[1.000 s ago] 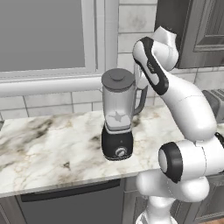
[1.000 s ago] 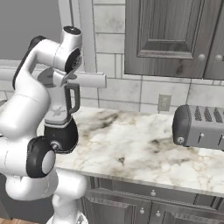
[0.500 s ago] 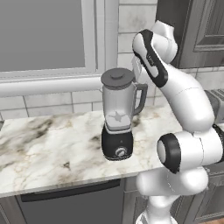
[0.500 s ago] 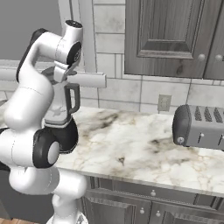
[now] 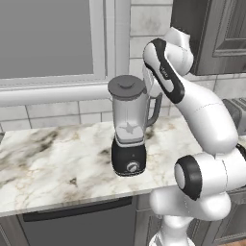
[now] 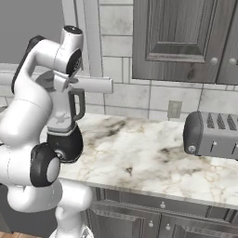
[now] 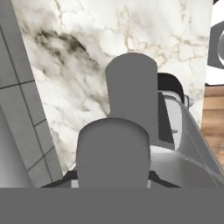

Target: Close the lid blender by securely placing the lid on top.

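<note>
While the lid (image 5: 126,86) sits shifted to the left, not yet seated, on top of the jar of the blender (image 5: 129,137), the blender stands upright on the marble counter (image 5: 53,158) below the window (image 5: 48,38). The gripper (image 6: 62,82) is behind and just above the lid (its fingers are hidden by the arm, so whether they are apart or together cannot be told). A toaster (image 6: 211,135) lies well apart, to the right.

No readable text or labels.
</note>
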Available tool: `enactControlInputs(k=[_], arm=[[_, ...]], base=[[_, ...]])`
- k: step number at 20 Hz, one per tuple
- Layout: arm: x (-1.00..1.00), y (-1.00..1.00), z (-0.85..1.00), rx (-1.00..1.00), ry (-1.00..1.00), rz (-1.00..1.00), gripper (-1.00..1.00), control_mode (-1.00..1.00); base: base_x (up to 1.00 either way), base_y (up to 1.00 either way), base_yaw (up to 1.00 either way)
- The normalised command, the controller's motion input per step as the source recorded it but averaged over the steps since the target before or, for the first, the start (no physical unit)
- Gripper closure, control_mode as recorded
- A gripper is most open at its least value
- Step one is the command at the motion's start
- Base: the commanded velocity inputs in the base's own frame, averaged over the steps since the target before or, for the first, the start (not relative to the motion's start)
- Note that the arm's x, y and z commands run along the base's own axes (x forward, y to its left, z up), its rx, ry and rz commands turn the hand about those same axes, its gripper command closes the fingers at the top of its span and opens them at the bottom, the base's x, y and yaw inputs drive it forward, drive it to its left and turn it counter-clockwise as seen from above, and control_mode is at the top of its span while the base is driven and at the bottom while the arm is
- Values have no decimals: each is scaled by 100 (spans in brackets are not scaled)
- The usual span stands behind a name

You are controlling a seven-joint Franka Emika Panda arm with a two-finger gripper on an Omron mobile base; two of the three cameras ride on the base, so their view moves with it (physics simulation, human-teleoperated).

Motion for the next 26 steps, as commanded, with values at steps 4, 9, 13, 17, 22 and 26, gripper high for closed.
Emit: enactControlInputs(k=[4,9,13,17,22,26], arm=[[2,-7,-1,0,0,12,100,-100],[-8,-10,0,0,2,18,100,-100],[-17,0,0,0,6,12,100,-100],[-24,0,0,0,10,13,100,-100],[-24,5,4,0,13,4,100,-100],[-10,1,0,0,16,0,100,-100]], base=[[0,0,0],[0,0,0],[0,0,0],[0,0,0],[0,0,0],[0,0,0]])
